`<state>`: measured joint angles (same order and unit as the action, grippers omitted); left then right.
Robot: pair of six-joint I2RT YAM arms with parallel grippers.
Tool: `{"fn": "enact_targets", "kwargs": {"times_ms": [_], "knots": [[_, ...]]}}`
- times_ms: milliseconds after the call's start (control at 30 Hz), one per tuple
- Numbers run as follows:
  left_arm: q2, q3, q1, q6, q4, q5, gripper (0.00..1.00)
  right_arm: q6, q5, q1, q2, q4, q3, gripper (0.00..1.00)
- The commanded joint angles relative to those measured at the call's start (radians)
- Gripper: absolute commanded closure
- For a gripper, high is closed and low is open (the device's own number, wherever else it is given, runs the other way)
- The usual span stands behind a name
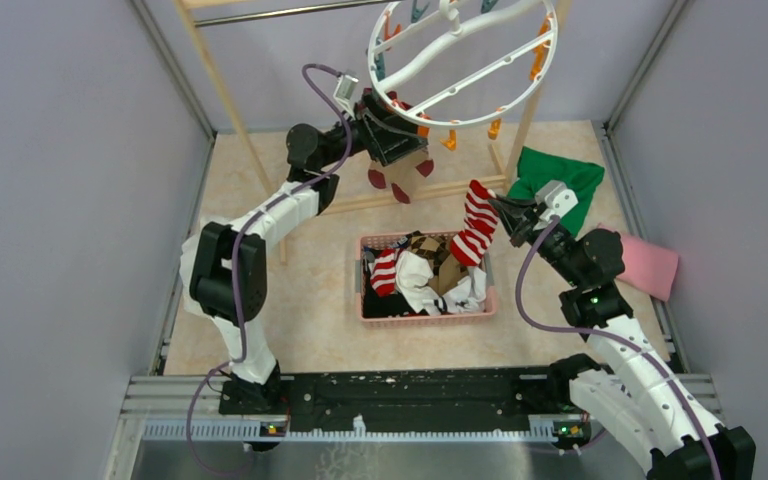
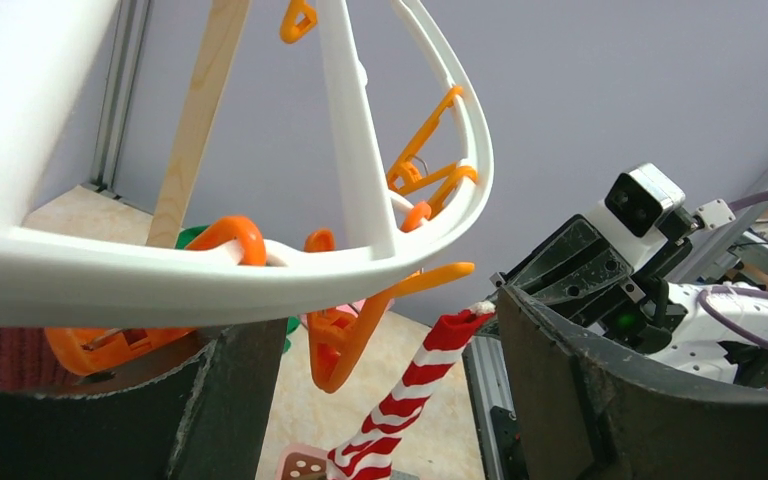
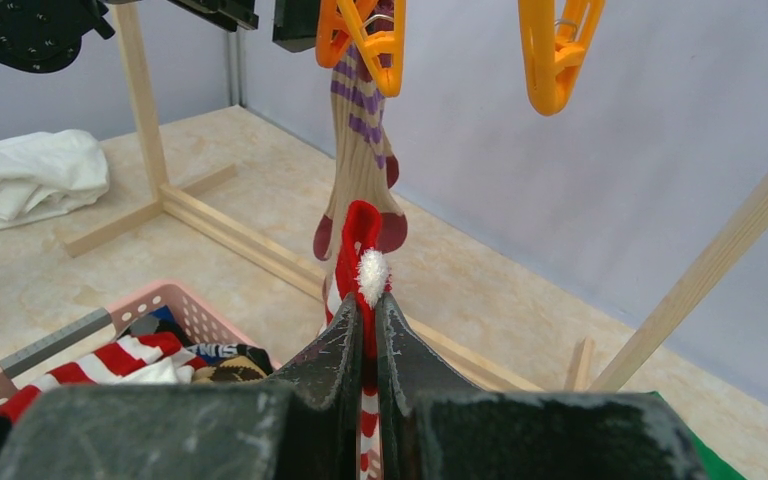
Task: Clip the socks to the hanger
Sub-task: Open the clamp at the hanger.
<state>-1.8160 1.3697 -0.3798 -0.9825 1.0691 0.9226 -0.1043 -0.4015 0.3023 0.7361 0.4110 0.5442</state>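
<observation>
- Well, the right end effector (image 3: pixel 370 300) is clamped tight on one end of a red-and-white striped sock (image 1: pixel 475 225), which hangs from it towards the pink basket (image 1: pixel 425 320) on the desk (image 1: pixel 300 330), where more socks lie in a heap
- The left end effector (image 1: pixel 397 140) is up under the rim of the white hanger (image 1: pixel 550 50), jaws wide apart with an orange peg (image 2: pixel 360 330) between them; whether they touch it I cannot tell
- A tan sock with purple stripes (image 3: pixel 360 130) hangs from another orange peg on the ring
- That striped sock looks light, soft and floppy, so I'd judge it will sag and swing; the place to hold it is right by the end, as now, with a little fabric standing above the fingertips for a peg to bite
- The hanger hangs free above the desk, so I reckon it will tip or turn when pushed
</observation>
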Motion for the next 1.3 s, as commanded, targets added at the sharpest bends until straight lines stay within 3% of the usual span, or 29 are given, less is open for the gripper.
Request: {"fn": "enact_targets", "kwargs": {"times_ms": [0, 600, 1267], "knots": [[-0.023, 0.056, -0.010, -0.018, 0.084, -0.007, 0.18, -0.006, -0.001, -0.009, -0.002, 0.023, 0.017, 1.00], [-0.093, 0.127, -0.022, -0.098, 0.152, -0.008, 0.29, -0.006, 0.001, -0.012, -0.010, 0.020, 0.017, 1.00], [-0.112, 0.138, -0.031, -0.162, 0.187, -0.064, 0.52, -0.006, -0.003, -0.012, -0.013, 0.018, 0.010, 1.00]]}}
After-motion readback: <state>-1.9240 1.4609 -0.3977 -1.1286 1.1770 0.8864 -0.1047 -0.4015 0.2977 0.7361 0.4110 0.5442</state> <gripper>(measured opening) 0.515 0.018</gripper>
